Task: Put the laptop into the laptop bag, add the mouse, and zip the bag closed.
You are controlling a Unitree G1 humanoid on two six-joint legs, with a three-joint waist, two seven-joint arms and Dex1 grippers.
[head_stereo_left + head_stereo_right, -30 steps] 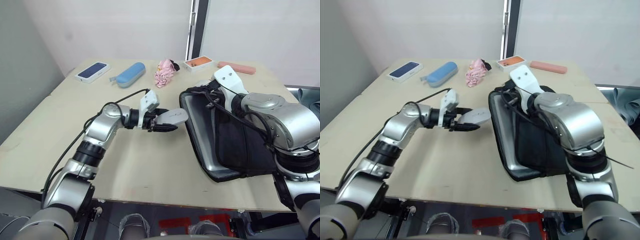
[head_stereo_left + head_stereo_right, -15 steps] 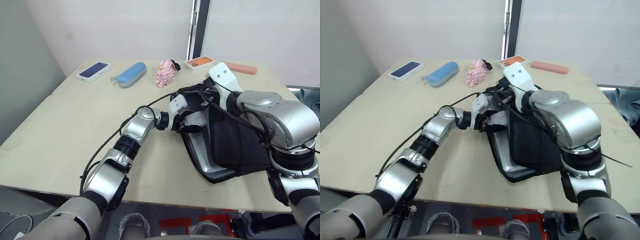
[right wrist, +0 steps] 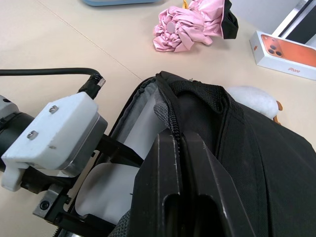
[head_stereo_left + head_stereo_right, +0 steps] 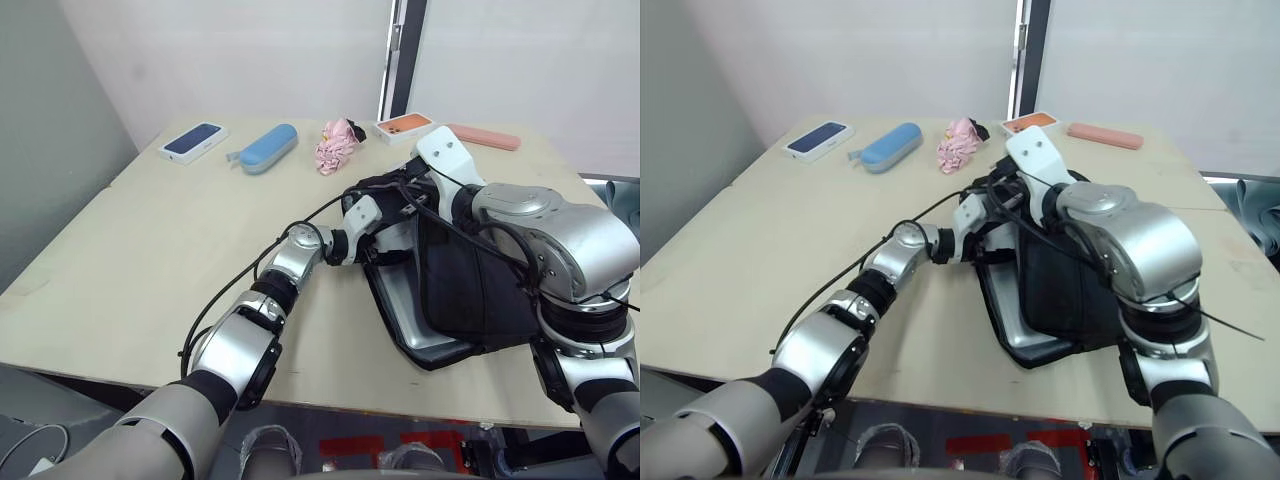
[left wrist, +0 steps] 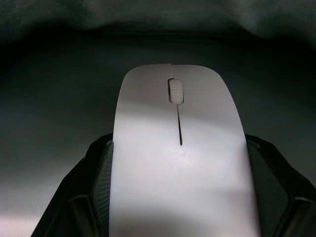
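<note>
Carried from open tabletop a second ago, the flat white oval mouse (image 5: pixel 177 158) now sits inside the bag mouth, clamped between the left gripper (image 5: pixel 177 197) fingers. Right gripper (image 3: pixel 185 197) pinches the large black fabric laptop bag (image 4: pixel 480 290) edge, holding it open at centre frame; the thin silver-grey laptop (image 4: pixel 405 320) lies inside.

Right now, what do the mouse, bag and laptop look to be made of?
Mouse: smooth white plastic by the look, soft satin sheen, one thin seam line.
Laptop bag: black woven fabric, matte, with stitched webbing edges and zipper teeth.
Laptop: silver-grey, likely brushed metal; even dull reflection, rounded corner.
</note>
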